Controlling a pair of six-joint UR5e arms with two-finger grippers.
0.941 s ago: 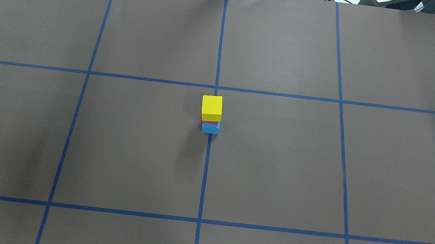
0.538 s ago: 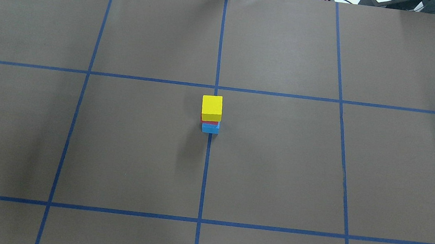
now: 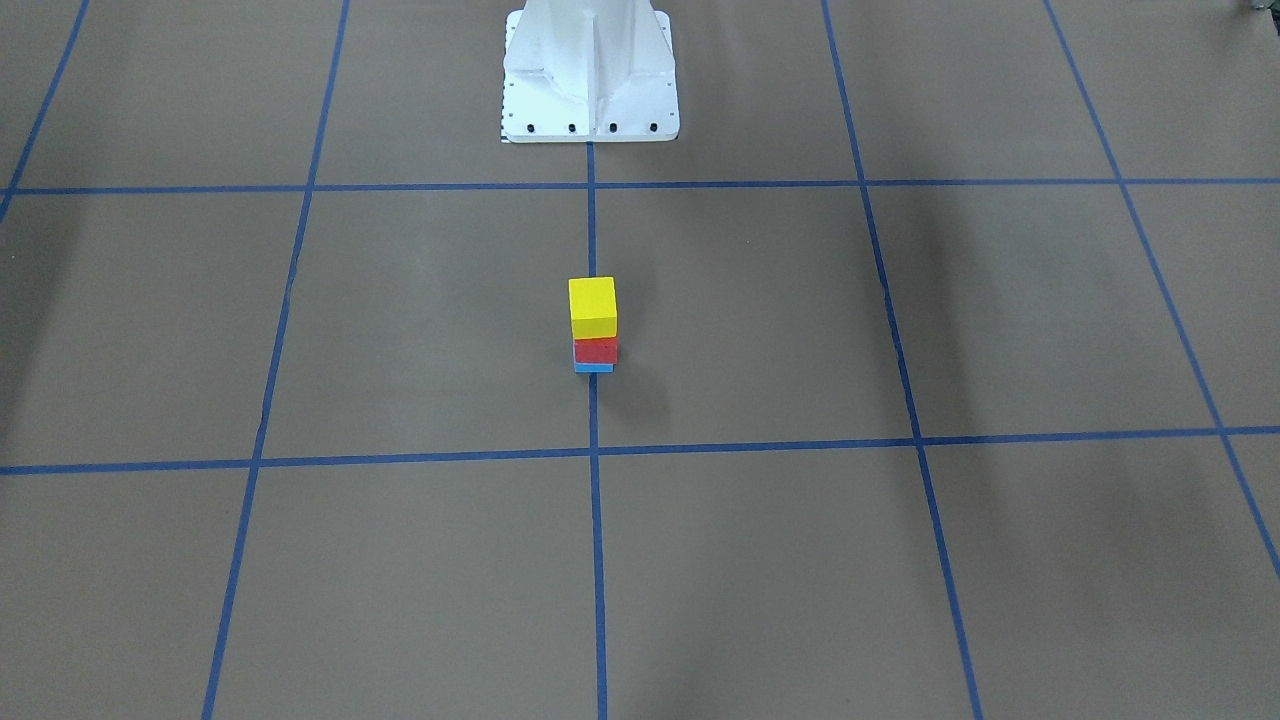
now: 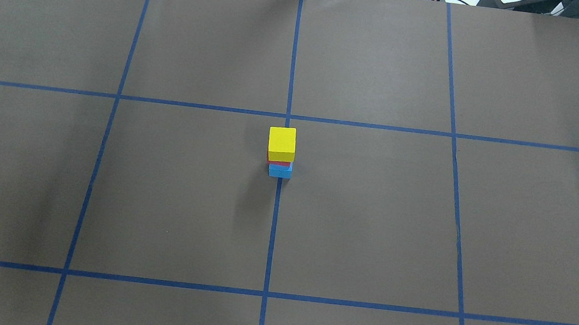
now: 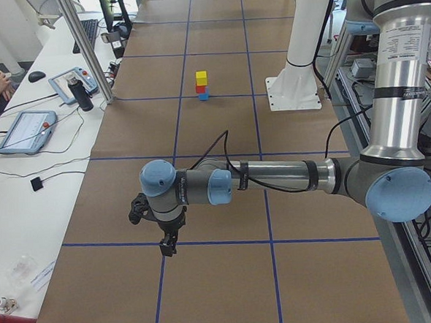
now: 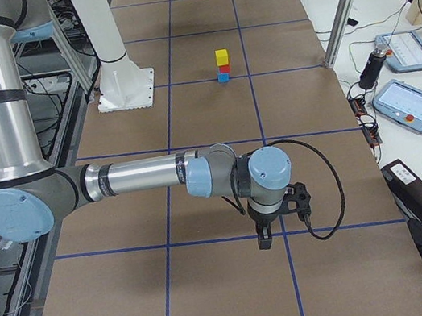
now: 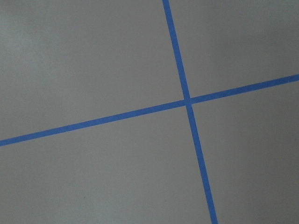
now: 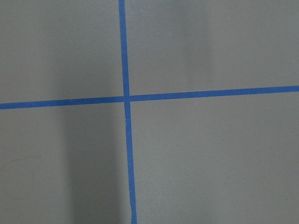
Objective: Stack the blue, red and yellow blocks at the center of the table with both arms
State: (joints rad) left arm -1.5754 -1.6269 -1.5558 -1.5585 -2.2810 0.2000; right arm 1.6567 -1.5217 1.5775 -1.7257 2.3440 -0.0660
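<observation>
A stack stands at the table's center on the middle tape line: the blue block at the bottom, the red block on it, the yellow block on top. It also shows in the front-facing view, with yellow, red and blue. The left gripper hangs over a tape crossing far from the stack, seen only in the left side view. The right gripper does the same in the right side view. I cannot tell whether either is open or shut. Both wrist views show only bare paper and tape.
The robot's white base stands at the near table edge. Blue tape lines grid the brown paper. A side desk with tablets and a person's hands runs along the far edge. An aluminium post stands there.
</observation>
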